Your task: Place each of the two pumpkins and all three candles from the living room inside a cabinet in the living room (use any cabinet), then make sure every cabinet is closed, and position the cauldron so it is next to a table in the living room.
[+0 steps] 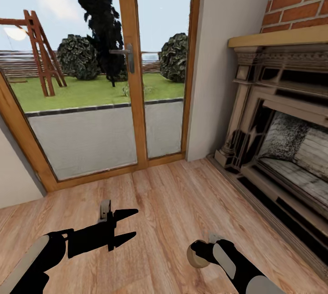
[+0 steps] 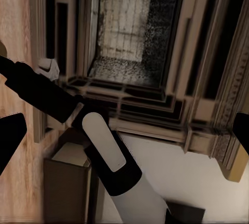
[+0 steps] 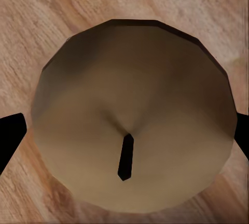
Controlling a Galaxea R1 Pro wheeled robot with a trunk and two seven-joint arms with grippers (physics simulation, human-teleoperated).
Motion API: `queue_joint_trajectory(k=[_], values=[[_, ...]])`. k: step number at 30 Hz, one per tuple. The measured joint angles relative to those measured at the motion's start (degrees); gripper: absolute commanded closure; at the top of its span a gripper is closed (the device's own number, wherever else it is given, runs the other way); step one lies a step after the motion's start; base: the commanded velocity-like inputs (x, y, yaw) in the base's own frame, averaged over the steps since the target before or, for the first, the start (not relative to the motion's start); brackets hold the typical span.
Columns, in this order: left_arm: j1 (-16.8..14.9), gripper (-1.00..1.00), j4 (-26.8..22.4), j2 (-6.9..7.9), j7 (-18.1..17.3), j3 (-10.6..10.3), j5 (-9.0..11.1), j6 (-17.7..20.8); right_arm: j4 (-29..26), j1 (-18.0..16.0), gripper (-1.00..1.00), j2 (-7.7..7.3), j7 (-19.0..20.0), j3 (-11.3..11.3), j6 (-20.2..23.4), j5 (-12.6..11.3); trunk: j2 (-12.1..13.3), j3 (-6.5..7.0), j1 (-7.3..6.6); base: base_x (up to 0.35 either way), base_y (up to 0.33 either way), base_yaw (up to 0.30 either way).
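Fingers: left (image 1: 130, 225) spread, empty; right (image 3: 124, 135) pinching candle (image 3: 132, 115) over floor (image 1: 173, 194); cabinet not reached, stowing pending.

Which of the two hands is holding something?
The right hand, gripping a round tan candle with a dark wick; the left hand is open and empty.

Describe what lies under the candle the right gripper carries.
Under the candle, held in the jaws of the right gripper, the right wrist view shows wood-plank floor on all sides. The floor straight beneath it is covered by the candle itself.
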Motion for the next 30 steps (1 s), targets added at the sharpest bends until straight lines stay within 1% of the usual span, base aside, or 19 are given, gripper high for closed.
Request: queue_joint_trajectory(k=[16, 30], values=[[0.0, -1.0, -0.08, 0.0, -0.15, 0.16, 0.0, 0.06, 0.0, 0.0, 1.0, 0.0, 0.0, 0.0, 0.0, 0.0, 0.0, 0.0, 0.0, 0.0, 0.0, -0.289], [0.0, -1.0, -0.09, 0.0, -0.09, 0.08, 0.03, 0.07, 0.02, 0.0, 1.0, -0.02, 0.0, 0.0, -0.01, 0.01, 5.6, 2.51, -3.07, 0.0, 0.0, -0.289]])
